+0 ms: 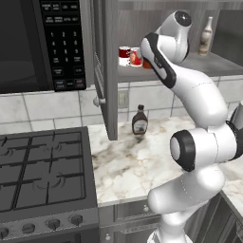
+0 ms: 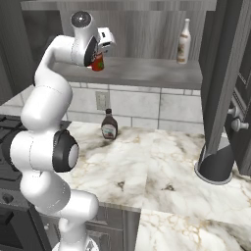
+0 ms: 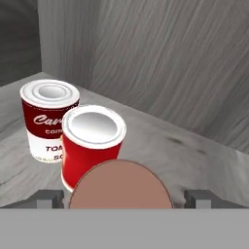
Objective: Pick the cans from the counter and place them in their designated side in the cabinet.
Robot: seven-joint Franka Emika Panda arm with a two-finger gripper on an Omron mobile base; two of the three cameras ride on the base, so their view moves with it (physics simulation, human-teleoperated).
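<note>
Brown-red disc nearest the hand cam: top of the plain darker red can [image 3: 121, 185], sitting between the two finger tips of my gripper [image 3: 124, 199], tips just outside its sides. Right base view shows the same can [image 2: 98, 62] under the hand, over the left end of the cabinet shelf [image 2: 147, 73]. I read that as open around the can; can't tell if its base touches the shelf.

Just past it on the shelf, bright red can [image 3: 92, 146] with white rim, upright. Touching or nearly touching its far-left side is the half-white, half-dark-red can [image 3: 48, 119], closer to the shelf's left wall. Left base view has both [image 1: 136, 57] [image 1: 124, 55] near the shelf's front edge, beside the open cabinet door [image 1: 107, 71].

Pale bottle [image 2: 184, 41] stands toward the shelf's right end, well apart.

Below: marble counter [image 2: 162, 166], brown sauce bottle [image 2: 109, 125] at its back edge by the wall. Stovetop [image 1: 42, 166] at the counter's left edge, microwave [image 1: 42, 42] above it.
</note>
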